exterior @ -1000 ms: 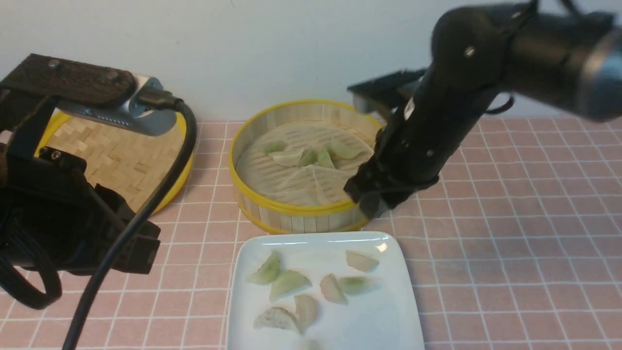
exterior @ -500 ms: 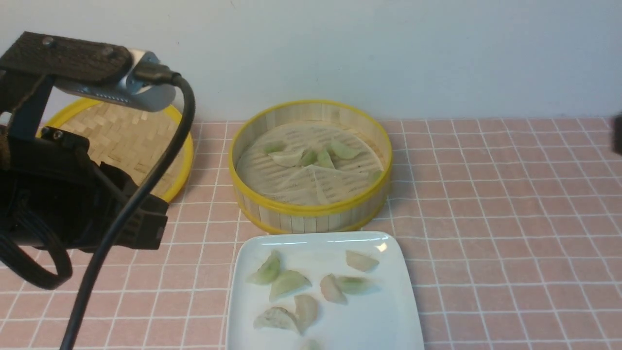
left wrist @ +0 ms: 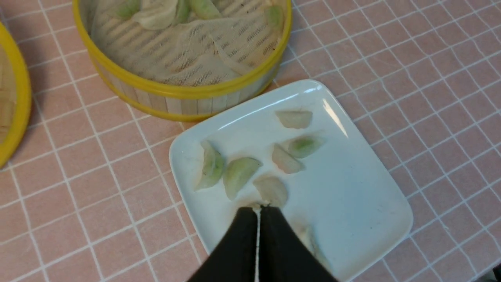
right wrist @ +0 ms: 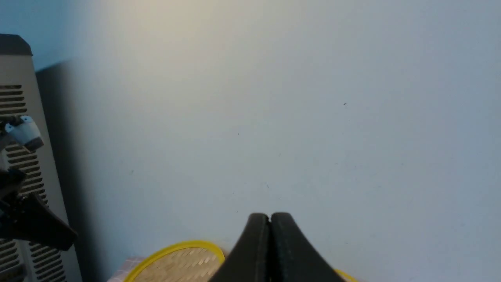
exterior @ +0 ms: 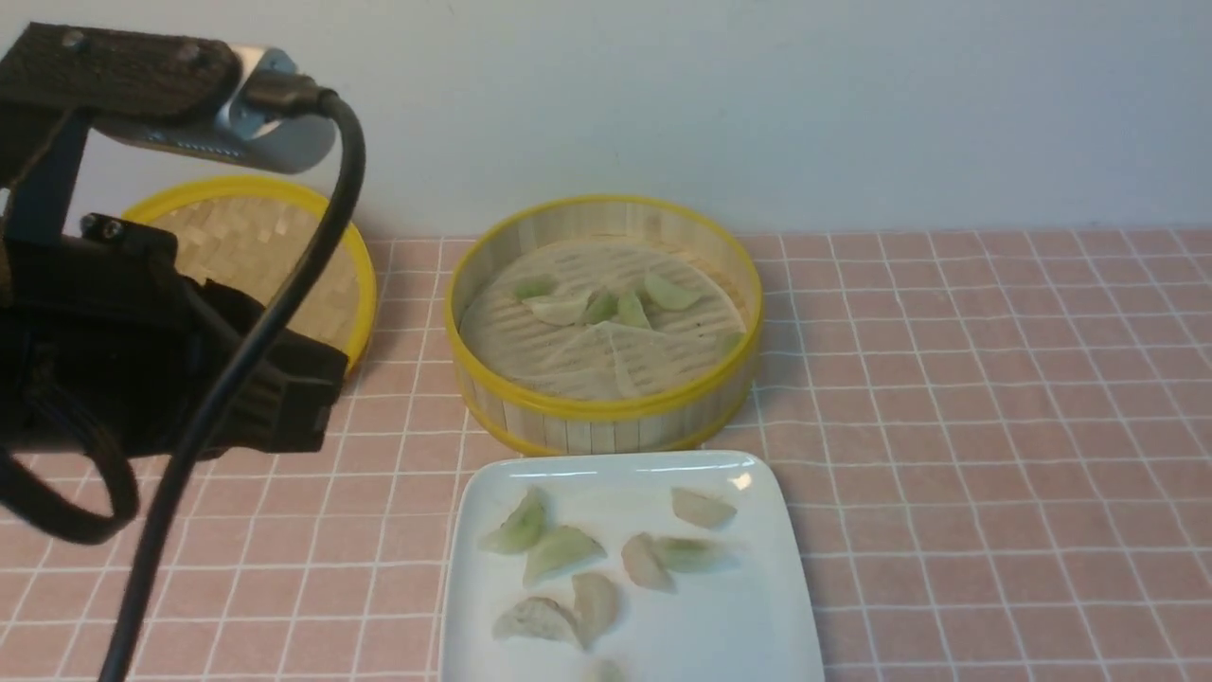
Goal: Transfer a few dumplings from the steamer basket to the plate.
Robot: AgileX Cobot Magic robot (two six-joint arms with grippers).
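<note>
The steamer basket point(exterior: 606, 409) stands mid-table and holds several pale green dumplings point(exterior: 559, 305) on its paper liner. In front of it the white square plate point(exterior: 748, 616) carries several dumplings point(exterior: 562, 549). In the left wrist view my left gripper point(left wrist: 259, 206) is shut and empty. It hovers high above the table, left of the plate point(left wrist: 352, 188), with the basket point(left wrist: 176, 92) beyond. My right gripper point(right wrist: 269, 215) is shut and empty. It points at the wall and is out of the front view.
The flat woven bamboo lid point(exterior: 246, 256) lies left of the basket, partly behind my left arm point(exterior: 142, 379). It also shows in the right wrist view point(right wrist: 176, 262). The table has a pink tiled cloth. A pale wall stands behind it.
My right arm has pulled away from the basket's right side and left the front view. My left arm has risen and shifted slightly towards the middle. The dumplings have not moved.
</note>
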